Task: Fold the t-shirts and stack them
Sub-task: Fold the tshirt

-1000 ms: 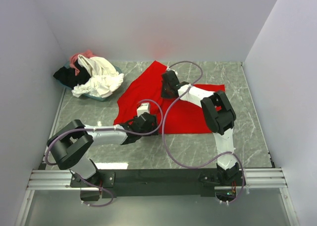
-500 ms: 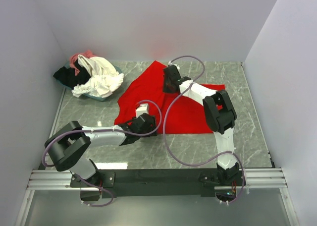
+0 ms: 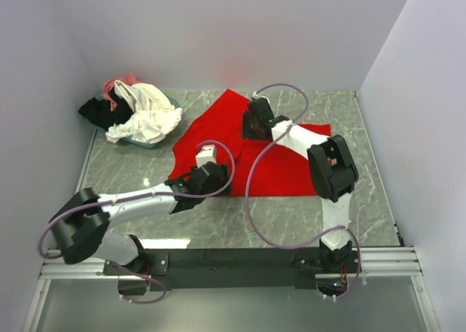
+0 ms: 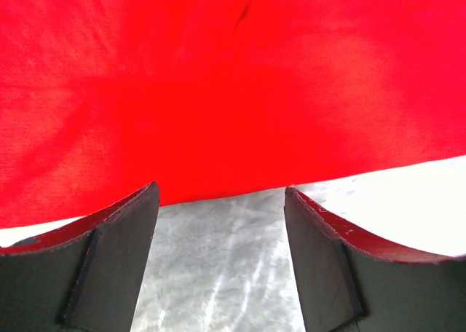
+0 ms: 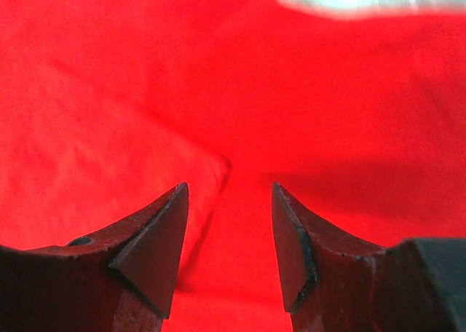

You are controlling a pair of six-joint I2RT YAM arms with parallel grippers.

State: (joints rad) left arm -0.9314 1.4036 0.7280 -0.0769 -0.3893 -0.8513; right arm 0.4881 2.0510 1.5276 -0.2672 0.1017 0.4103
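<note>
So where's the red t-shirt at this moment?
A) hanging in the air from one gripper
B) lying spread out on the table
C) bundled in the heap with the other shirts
B: the red t-shirt lies spread on the table, apart from the heap of other shirts. The left gripper at its near edge and the right gripper over its middle are both open, pinching nothing.

a grey-green marbled table (image 3: pixel 291 217) is seen, enclosed by a pale back wall (image 3: pixel 233 33) and two pale side walls (image 3: pixel 36 92). a teal-rimmed tray (image 3: pixel 143 143) is set at the table's far left corner, near the left wall; only a sliver of its rim is shown. an aluminium rail (image 3: pixel 386 260) is laid along the near edge.
</note>
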